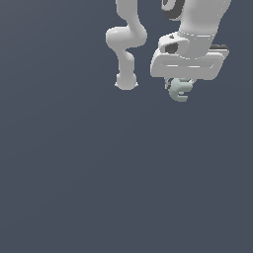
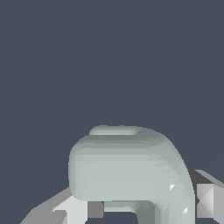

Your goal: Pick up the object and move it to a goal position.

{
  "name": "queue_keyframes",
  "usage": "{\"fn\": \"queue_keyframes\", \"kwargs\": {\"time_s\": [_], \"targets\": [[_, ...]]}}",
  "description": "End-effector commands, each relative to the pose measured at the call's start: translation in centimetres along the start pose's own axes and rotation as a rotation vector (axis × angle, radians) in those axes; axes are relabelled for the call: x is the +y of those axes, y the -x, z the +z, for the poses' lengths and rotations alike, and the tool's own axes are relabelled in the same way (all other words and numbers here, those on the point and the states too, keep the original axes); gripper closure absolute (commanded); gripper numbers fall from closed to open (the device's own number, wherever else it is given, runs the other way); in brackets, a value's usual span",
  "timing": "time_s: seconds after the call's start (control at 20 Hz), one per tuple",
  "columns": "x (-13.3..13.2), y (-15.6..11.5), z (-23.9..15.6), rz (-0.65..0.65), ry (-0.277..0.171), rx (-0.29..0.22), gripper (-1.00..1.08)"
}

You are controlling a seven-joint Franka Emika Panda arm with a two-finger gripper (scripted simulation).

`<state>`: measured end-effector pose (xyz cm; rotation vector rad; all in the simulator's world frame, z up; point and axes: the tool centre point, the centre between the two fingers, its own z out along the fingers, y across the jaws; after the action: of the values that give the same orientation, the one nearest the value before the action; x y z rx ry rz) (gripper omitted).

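The arm (image 1: pixel 127 44) reaches in from the top of the exterior view over a plain dark floor (image 1: pixel 99 178). Its gripper (image 1: pixel 179 85) is clamped on the object (image 1: pixel 180 90), which hangs below the white hand with its notches facing the exterior view's right; the wrist view shows the object (image 2: pixel 131 170) filling the space between the fingers (image 2: pixel 204 199).

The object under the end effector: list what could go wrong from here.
1. The object hangs mostly below the end effector, so the hold looks shallow; it could slip out during a fast move.
2. Its rounded surface offers the fingers little flat contact, so it may rotate.
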<state>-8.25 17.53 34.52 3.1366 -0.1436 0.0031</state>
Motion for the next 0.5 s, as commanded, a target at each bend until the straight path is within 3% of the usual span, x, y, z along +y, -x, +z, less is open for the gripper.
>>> {"fn": "queue_keyframes", "kwargs": {"time_s": [0.0,0.45], "targets": [[-0.8,0.8,-1.8,0.001,0.0,-0.001,1.08],[-2.4,2.0,-5.0,0.001,-0.001,-0.002,1.08]]}}
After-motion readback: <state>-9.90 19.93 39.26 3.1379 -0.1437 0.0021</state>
